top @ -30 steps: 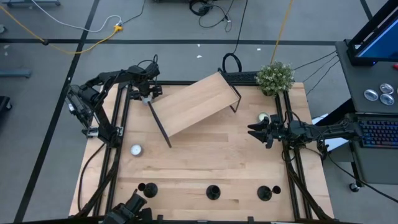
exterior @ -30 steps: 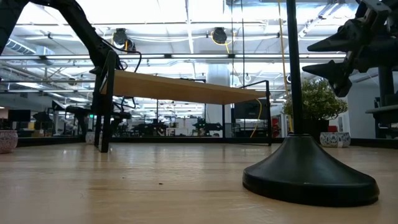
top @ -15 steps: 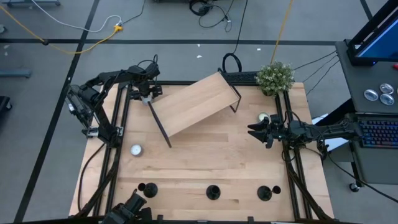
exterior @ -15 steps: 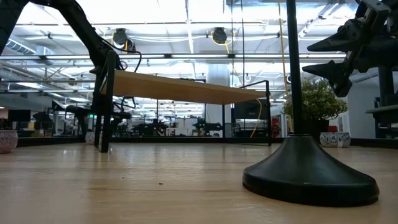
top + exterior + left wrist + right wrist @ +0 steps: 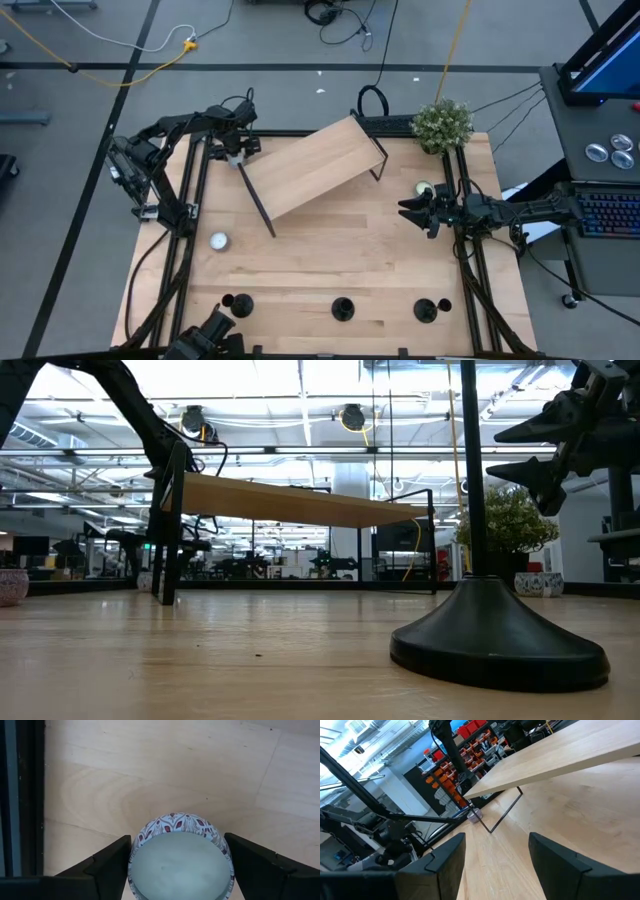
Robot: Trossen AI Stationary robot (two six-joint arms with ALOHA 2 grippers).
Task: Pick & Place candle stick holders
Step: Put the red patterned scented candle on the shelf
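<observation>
Three black candle stick holders (image 5: pixel 237 303) (image 5: pixel 343 309) (image 5: pixel 428 310) stand on their round bases along the table's near edge. One of them looms close in the low view (image 5: pixel 498 635). My left gripper (image 5: pixel 240 148) points down at the far left, beside the left corner of the tilted wooden shelf (image 5: pixel 315 168). It is part open around a patterned candle tin (image 5: pixel 181 857). My right gripper (image 5: pixel 408 212) waits open and level at the table's right side, with nothing between its fingers (image 5: pixel 497 865). My left gripper has the patterned tin's round side wall (image 5: pixel 137 845) between its two fingers, which come from above and point down. The tin sits upright, its pale top up. Whether it rests on the wood below cannot be told.
A patterned candle tin stands on the table's left half, and another (image 5: pixel 424 188) stands by my right gripper. A potted plant (image 5: pixel 442 125) stands at the far right corner. Black frame rails (image 5: pixel 198 190) run along the table's sides.
</observation>
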